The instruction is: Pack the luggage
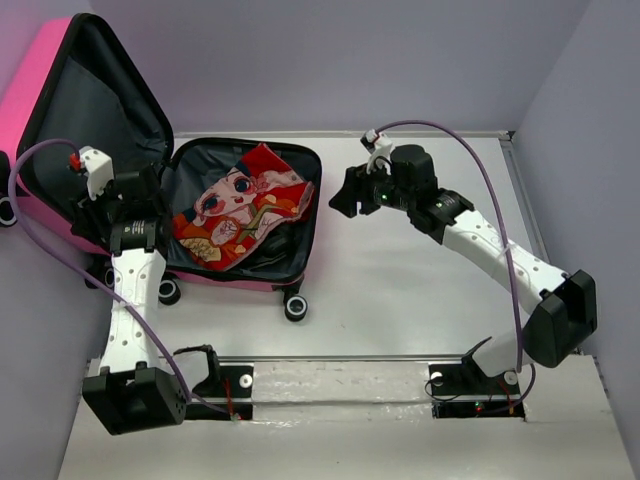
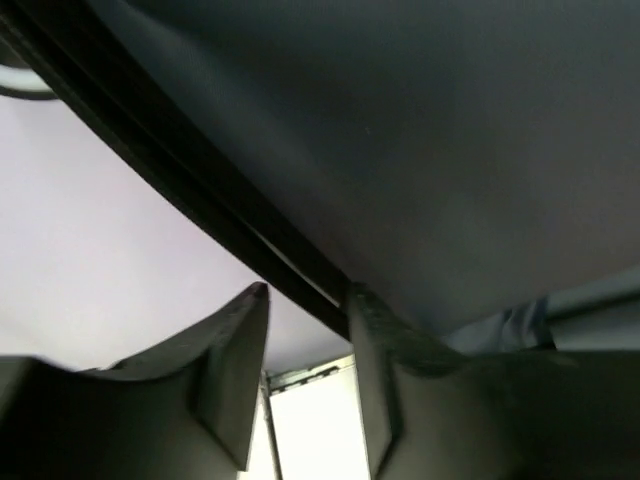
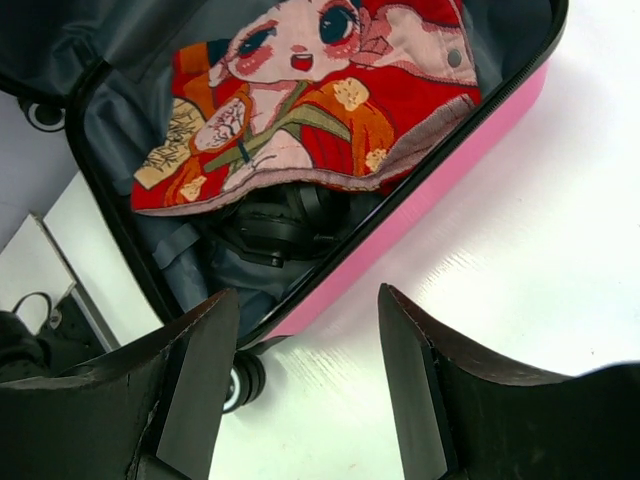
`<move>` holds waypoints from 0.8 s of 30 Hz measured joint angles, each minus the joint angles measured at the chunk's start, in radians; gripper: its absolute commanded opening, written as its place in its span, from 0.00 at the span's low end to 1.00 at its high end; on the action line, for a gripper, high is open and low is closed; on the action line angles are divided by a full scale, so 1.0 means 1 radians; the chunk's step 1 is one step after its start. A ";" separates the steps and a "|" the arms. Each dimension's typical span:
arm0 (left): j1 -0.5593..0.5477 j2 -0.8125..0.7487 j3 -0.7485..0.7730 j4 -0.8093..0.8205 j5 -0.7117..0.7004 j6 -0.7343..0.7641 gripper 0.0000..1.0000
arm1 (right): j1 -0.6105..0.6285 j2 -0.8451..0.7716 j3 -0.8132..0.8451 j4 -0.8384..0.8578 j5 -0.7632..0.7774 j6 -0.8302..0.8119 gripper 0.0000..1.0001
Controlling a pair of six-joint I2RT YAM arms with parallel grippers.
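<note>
The pink luggage (image 1: 252, 283) lies open at the back left, its lid (image 1: 40, 80) raised and leaning left, dark grey lining showing. A red cloth with a cartoon face (image 1: 240, 205) lies in the base over a black object (image 3: 280, 225). My left gripper (image 1: 158, 188) is at the lid's lower right edge; in the left wrist view the gripper (image 2: 305, 292) is open, its tips at the lid's black rim (image 2: 200, 200), one finger against the lining (image 2: 400, 130). My right gripper (image 1: 340, 200) is open and empty, just right of the luggage; the right wrist view shows the gripper (image 3: 305, 293) above the pink side wall (image 3: 430, 190).
Black caster wheels (image 1: 296, 306) (image 1: 168, 292) stick out at the suitcase's near side; one shows in the right wrist view (image 3: 245, 378). The white table (image 1: 420, 290) runs to purple walls at the back and sides. A metal rail (image 1: 340, 360) crosses in front of the arm bases.
</note>
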 measured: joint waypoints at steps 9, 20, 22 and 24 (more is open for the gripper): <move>0.007 0.024 0.032 0.047 0.002 0.018 0.20 | -0.004 0.239 0.033 0.007 0.072 0.045 0.82; -0.004 0.018 0.032 0.062 0.010 0.020 0.06 | -0.023 0.510 0.179 0.006 -0.010 0.218 0.36; -0.029 0.008 0.032 0.062 0.005 0.020 0.06 | -0.019 0.520 0.191 0.009 -0.025 0.231 0.26; -0.100 -0.010 0.020 0.070 -0.018 0.024 0.06 | -0.016 0.532 0.207 0.016 -0.054 0.254 0.14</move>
